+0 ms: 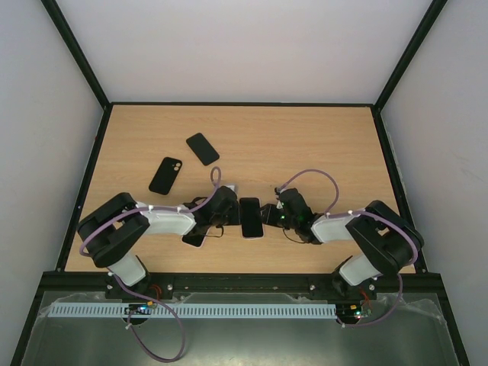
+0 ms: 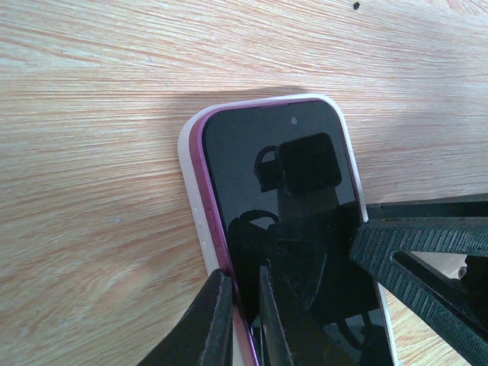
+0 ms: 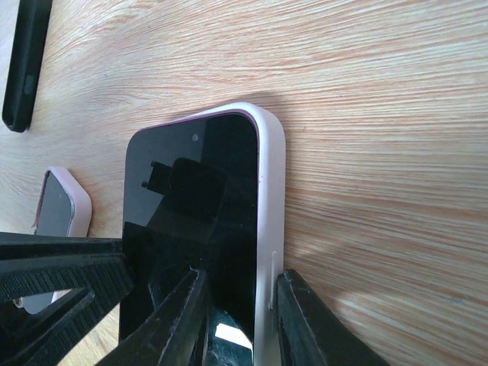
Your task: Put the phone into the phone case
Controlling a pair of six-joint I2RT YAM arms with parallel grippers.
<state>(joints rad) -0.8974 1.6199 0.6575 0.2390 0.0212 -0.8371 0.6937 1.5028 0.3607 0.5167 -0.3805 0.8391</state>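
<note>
The phone (image 1: 252, 217) lies screen up near the table's front middle, between my two grippers. In the left wrist view its purple edge (image 2: 200, 164) stands a little above the white phone case (image 2: 187, 152) along the left side. My left gripper (image 2: 242, 273) is part open across that edge, one finger outside and one on the screen. On the opposite side the right gripper (image 3: 240, 276) is part open across the case wall (image 3: 271, 168) and the phone's screen (image 3: 191, 206). Seen from above, the left gripper (image 1: 232, 213) and right gripper (image 1: 273, 216) flank the phone.
Two black phone-shaped items (image 1: 165, 175) (image 1: 203, 149) lie further back on the left. Another phone in a pale pink case (image 1: 194, 239) sits under the left arm, with its corner (image 3: 61, 206) in the right wrist view. A small white thing (image 1: 229, 187) lies behind the left gripper.
</note>
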